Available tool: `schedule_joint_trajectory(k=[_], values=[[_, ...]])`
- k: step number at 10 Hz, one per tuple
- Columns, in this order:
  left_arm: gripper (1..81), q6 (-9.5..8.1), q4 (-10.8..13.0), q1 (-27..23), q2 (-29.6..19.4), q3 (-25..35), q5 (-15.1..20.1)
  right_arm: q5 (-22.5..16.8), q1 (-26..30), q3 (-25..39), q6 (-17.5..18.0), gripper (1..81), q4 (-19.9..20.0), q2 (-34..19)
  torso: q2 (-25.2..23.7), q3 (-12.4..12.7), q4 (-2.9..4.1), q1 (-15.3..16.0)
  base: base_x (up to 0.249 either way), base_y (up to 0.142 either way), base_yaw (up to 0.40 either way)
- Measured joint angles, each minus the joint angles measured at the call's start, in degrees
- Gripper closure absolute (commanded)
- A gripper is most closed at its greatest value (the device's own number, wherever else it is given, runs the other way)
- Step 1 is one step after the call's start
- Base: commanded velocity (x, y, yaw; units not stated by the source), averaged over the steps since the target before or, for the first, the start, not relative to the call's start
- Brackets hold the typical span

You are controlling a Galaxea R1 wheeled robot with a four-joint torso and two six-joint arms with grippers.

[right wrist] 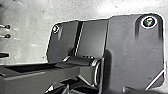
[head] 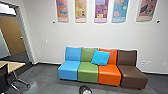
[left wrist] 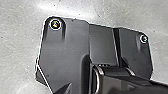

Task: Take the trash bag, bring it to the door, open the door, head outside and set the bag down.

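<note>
Cushion on sofa, posters on wall

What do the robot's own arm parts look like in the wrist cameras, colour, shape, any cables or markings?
In the left wrist view, a smooth, black jointed bar has pale, silvery bands curving around its joint. The right wrist view has a similar bar, dark grey to black, straight-sided, with pale bands at its rounded joint. I can't make out any cables or lettering on either.

Smooth, leathery, faintly glossy orange seat beside rough grey carpet-like floor.
</note>
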Motion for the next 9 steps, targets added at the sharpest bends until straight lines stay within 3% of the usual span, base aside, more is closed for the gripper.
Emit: schedule_joint_trajectory(k=[9], values=[[1.0, 0.00, 0.0, 0.0, 0.0, 0.0, 0.0, 0.0, 0.0, 0.0, 0.0, 1.0, -0.1, 0.0, 0.0, 0.0, 0.00, 0.0, 0.138, 0.000, 0.000]])
